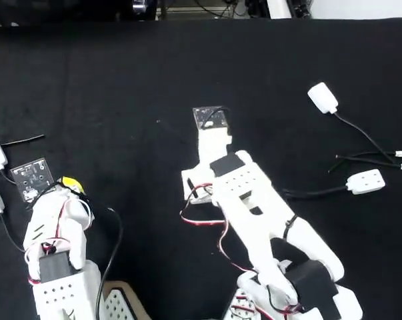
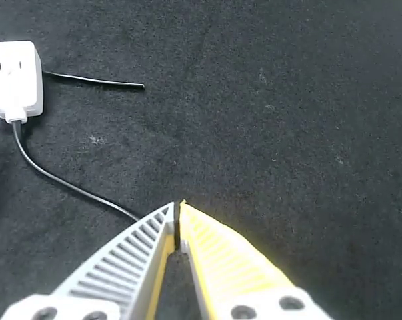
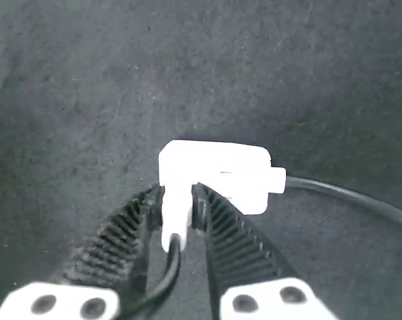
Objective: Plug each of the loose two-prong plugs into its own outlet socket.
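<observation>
My right gripper (image 3: 177, 193) is clamped on a white plug (image 3: 177, 217), one finger on each side. The plug's black lead (image 3: 172, 260) runs back between my fingers. The plug's far end touches a white socket (image 3: 217, 170) lying on the black cloth (image 3: 87, 80); I cannot tell whether the prongs are seated. That socket's cable (image 3: 347, 195) trails off sideways.

My left gripper (image 2: 178, 208) has its grey and yellow fingers pressed together at the tips, with nothing visible between them. It sits over the cloth, well apart from a second socket (image 2: 14, 77) whose slots face up. That one's cord (image 2: 54, 177) snakes toward me and slips under my grey finger (image 2: 137, 250).

In the high view a loose white block (image 1: 323, 97) lies toward the table's right side, with a flat block (image 1: 365, 181) near it.
</observation>
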You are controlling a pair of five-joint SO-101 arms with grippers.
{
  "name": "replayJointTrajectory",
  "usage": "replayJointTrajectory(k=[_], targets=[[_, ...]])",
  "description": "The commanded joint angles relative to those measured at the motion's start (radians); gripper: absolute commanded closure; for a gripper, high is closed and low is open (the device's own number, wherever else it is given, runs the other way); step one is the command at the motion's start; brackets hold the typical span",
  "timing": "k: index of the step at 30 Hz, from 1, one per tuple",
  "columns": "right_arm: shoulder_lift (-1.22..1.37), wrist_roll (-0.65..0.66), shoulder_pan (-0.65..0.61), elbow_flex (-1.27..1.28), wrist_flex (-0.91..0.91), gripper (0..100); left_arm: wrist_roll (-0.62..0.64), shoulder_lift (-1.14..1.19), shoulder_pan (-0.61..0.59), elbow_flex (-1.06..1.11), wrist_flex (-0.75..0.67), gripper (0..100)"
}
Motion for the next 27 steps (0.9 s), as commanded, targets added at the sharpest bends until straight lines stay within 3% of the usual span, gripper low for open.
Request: replayJointTrajectory(k=[1, 13, 25, 27], targets=[[0.038, -0.012, -0.049, 0.033, 0.005, 98.7, -0.002, -0.008, 0.004, 0.016, 0.0, 97], [0.363, -0.014, -0.048, -0.061, -0.009, 98.7, -0.006, -0.005, 0.12, 0.016, 0.0, 97], [0.392, -0.008, -0.048, -0.09, 0.008, 98.6, -0.006, -0.005, 0.147, 0.016, 0.031, 97], [0.386, 0.041, -0.048, -0.093, 0.011, 98.4, -0.006, -0.005, 0.147, 0.016, 0.031, 97]])
